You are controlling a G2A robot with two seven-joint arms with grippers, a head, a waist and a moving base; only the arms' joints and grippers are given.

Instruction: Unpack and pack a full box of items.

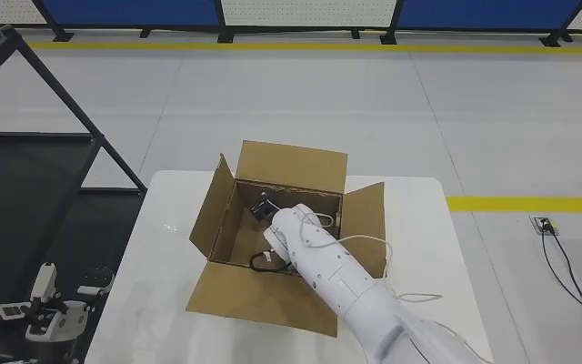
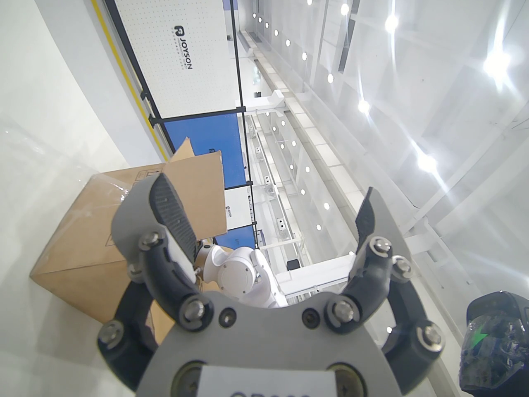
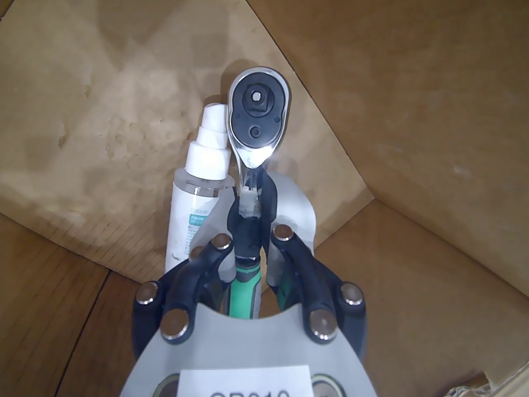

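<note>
Two right fingers [image 3: 269,194] pinch the neck of a chrome-headed ratchet wrench [image 3: 257,113] with a green and black handle. The handle runs back between them toward the wrist and the round head sticks out past their tips. Just beside the wrench, a white plastic spray bottle [image 3: 198,192] with a stepped cap lies on its side on the floor of the brown cardboard box [image 3: 392,84]. I cannot tell whether the wrench touches the bottle or the floor.

From above, the right arm [image 1: 318,264] reaches down through the box's open flaps [image 1: 291,166]. The box stands on the white bench [image 1: 418,237].

Well apart from all this, the left fingers [image 2: 171,212] are spread wide with nothing between them. They point up toward the ceiling lights, with the outside of the box off to one side.

As I judge it, the step in hand is moving the wrench through the box. The pose alone does not say whether it is coming out or going in.

If it is coming out, the next move calls for a straight lift. The grip should hold firm, the head should stay clear of the bottle, and the arm should clear the flaps before swinging over the bench.

If it is going in, the wrench needs lowering flat beside the bottle. Only then should the fingers part.
</note>
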